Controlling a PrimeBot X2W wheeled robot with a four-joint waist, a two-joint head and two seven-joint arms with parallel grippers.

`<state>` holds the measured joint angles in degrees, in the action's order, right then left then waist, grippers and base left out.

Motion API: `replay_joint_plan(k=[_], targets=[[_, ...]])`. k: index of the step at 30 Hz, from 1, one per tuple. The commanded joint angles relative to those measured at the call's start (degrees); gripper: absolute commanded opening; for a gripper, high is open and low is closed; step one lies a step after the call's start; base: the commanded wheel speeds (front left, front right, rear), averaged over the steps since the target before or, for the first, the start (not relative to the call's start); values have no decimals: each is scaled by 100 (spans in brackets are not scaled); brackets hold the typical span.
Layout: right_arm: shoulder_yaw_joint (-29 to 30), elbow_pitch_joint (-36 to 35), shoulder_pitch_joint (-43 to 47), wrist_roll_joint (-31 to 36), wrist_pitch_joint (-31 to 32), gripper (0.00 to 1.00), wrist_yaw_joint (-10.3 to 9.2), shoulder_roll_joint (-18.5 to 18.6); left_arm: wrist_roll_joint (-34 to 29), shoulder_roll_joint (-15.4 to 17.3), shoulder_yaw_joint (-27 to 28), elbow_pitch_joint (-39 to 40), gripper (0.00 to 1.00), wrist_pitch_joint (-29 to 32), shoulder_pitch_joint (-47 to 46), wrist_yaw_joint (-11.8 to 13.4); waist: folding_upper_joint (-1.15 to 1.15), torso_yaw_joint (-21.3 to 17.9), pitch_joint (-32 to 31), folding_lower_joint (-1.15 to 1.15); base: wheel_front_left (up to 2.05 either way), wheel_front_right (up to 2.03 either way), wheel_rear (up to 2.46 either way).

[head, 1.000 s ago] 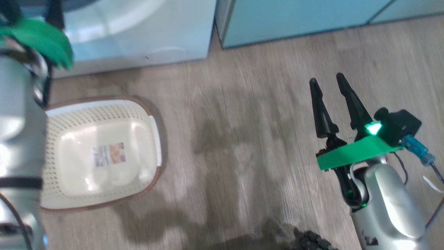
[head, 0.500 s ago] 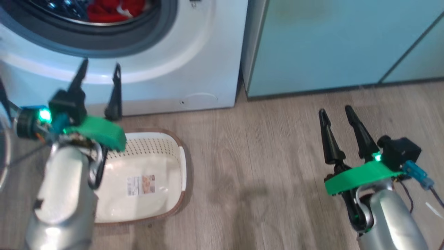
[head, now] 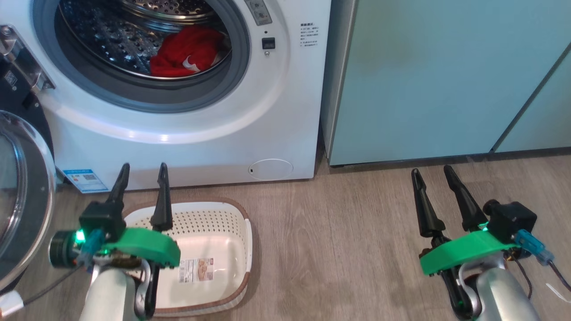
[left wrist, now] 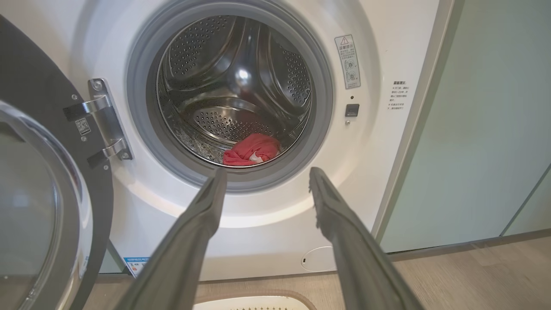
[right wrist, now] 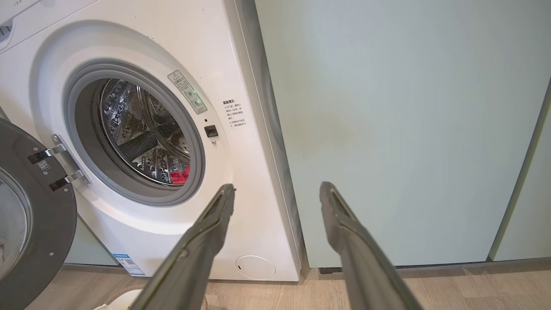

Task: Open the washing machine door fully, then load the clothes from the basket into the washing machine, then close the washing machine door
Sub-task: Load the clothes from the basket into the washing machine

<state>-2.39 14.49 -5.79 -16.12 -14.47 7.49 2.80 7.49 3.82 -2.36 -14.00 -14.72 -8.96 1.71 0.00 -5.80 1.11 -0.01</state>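
washing machine door (head: 38,196): swung wide open, hanging off the hinge at the left of the washing machine (head: 187,133)
clothes (head: 187,51): red bundle with a bit of white, down in the steel drum
basket (head: 200,218): on the wood floor (head: 348,249) just in front of the washer, label sticker showing
left gripper (head: 143,166): fingers spread wide, gripping nothing, over the basket's left end
right gripper (head: 431,170): spread wide too, empty, over floor well apart from the basket
around: teal cabinet (head: 424,80) tight against the washer's right side, small round flap (head: 270,169) low on its front

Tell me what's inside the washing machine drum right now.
Red clothes with a white patch lie bunched on the steel drum floor. Anything beneath them, or low behind the grey seal, is hidden.
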Motion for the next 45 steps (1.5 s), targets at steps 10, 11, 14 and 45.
replay_joint_plan(k=[10,11,14,45], targets=[[-85,-183,-44,-7,-53,100,0,8,-55,-80,261,475,100,-28,305,94,0,0,-70,1,0,0,0],[-85,-183,-44,-7,-53,100,0,8,-55,-80,261,475,100,-28,305,94,0,0,-70,1,0,0,0],[-66,-186,-49,-20,-53,100,0,8,-67,-88,226,521,100,-28,346,121,0,6,-58,1,0,0,0],[-48,-195,-74,-77,-53,100,0,8,225,-94,28,495,100,-28,382,278,0,64,-64,1,0,0,0]])
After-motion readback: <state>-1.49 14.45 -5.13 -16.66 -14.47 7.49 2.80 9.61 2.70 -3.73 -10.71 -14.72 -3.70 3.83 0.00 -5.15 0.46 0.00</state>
